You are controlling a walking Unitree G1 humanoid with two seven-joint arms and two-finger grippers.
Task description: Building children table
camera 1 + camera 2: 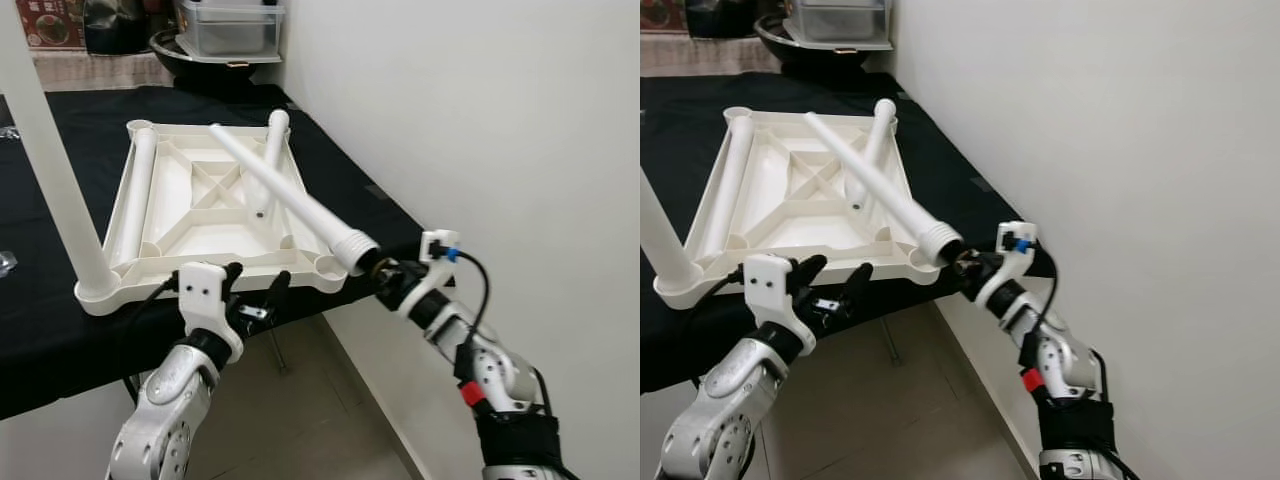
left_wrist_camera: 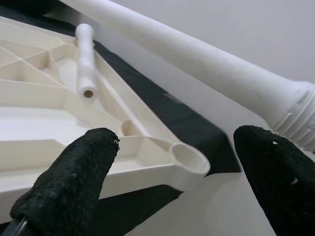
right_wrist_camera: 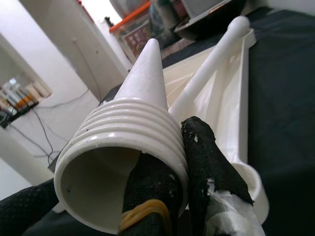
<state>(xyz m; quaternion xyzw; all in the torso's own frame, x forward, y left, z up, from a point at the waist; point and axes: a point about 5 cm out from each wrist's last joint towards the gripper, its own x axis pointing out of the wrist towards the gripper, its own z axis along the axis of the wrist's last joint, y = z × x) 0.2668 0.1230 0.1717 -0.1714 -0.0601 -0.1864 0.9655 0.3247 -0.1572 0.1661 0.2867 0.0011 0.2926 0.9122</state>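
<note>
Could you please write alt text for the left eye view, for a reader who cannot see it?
The right gripper holds a long white plastic table leg by its threaded end, angled over an upturned white plastic tabletop on a black-covered table. The left gripper hovers at the tabletop's near edge, jaws open. One leg stands screwed in at the near left corner; two more lie inside.

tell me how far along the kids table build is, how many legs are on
One leg already stands upright in the near-left corner of the upturned white tabletop. In hand: the right claw grips a leg by its threaded end, with the near-right corner socket still open. The left claw hovers open at the near edge. Left: that leg, plus two loose legs lying on the tabletop.
</note>
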